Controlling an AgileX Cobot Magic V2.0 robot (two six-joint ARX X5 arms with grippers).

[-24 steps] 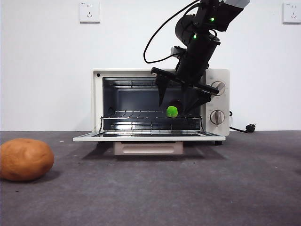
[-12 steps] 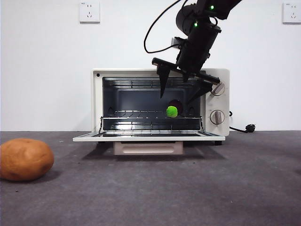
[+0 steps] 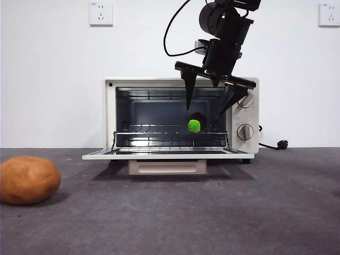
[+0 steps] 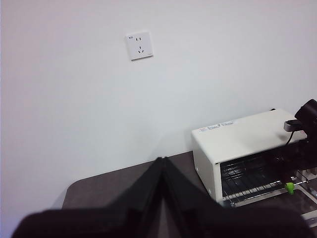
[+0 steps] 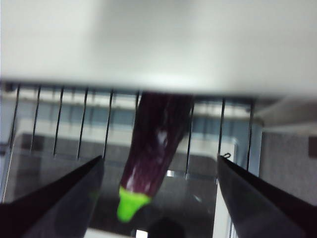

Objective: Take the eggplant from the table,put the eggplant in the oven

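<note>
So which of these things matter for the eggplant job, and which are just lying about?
Job:
- eggplant, on the rack inside the oven
- right gripper, open, above the eggplant
- table

Lying about:
- potato on the table
- left gripper, shut, waiting

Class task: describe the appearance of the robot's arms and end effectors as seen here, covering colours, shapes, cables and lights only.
The right end effector is matte black: a flat crossbar carrying two tapering, pointed jaws. Above it sits a rounded black joint housing with a small green light, and a thin black cable loops beside it. The left end effector is also black, its two jaws forming a narrow wedge.
</note>
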